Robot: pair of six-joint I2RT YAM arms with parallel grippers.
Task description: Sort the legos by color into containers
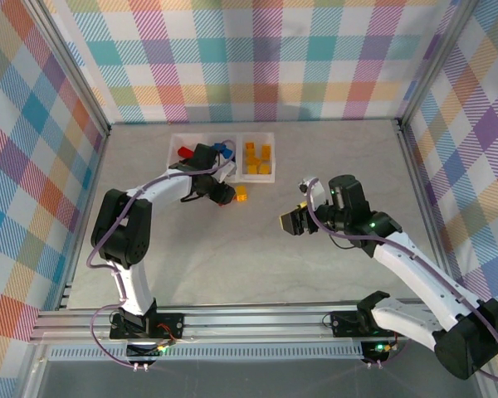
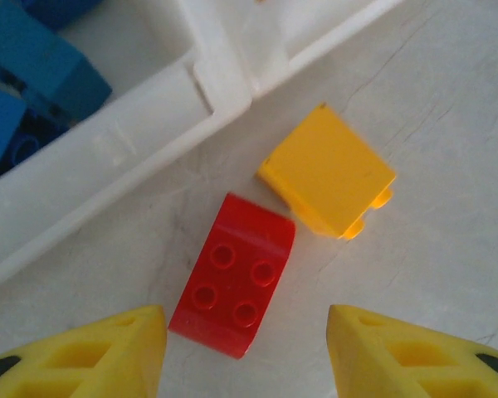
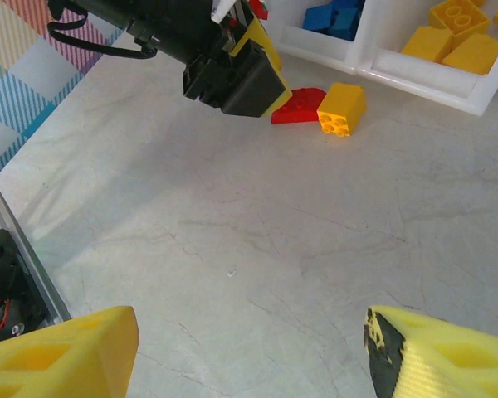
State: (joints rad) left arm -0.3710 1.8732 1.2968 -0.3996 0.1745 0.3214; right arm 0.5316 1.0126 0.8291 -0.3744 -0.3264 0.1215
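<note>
Hovering with left hand [image 1: 224,194] spread over a red lego [image 2: 232,274], yellow lego [image 2: 328,170] beside it at one o'clock. Hanging with right hand [image 3: 249,348] spread above counter [image 3: 232,232].

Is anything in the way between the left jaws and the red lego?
Nothing visible is. The red lego lies just ahead of the left gripper, whose jaws stand open. The yellow lego sits beyond it, off to one side.

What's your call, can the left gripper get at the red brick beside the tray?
Probably yes. The left gripper hangs open over the red brick, nothing covering it, though the yellow brick close beside it may crowd one finger.
</note>
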